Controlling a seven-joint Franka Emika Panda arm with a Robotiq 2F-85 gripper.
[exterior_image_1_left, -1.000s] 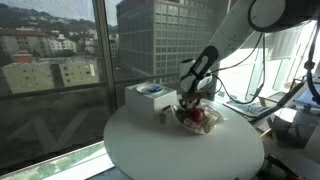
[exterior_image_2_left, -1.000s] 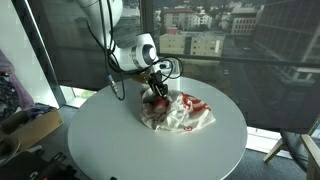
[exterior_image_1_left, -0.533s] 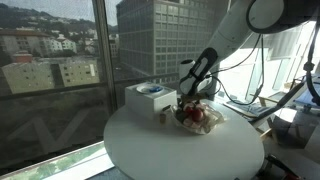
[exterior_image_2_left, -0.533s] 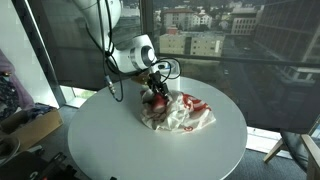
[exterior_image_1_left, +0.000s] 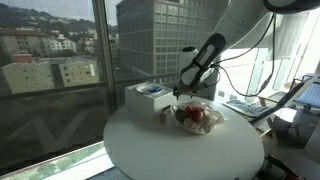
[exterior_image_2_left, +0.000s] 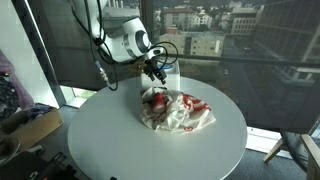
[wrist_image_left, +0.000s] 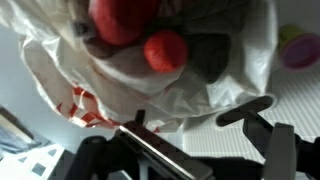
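Gripper (exterior_image_2_left: 156, 73) hovers above plastic bag (exterior_image_2_left: 182, 113) on table (exterior_image_2_left: 110, 140); jaws spread wide, empty. Bag looks thin, floppy, slippery; red round pieces (wrist_image_left: 165, 52) inside likely shift. Best pinch bunched film on top.

Round white table (exterior_image_2_left: 100, 140) beside big city-view windows (exterior_image_1_left: 60, 50)

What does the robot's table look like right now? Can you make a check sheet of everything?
Surface: round white table.
Job's things: crumpled plastic bag lying on the table, with red round things inside.
Clutter: white box beside the bag, something blue on top.
Claw: claw open, hovers just above the bag, holding nothing.
Cables: black cables loop off the arm near the claw.
Surroundings: big windows with city buildings outside.
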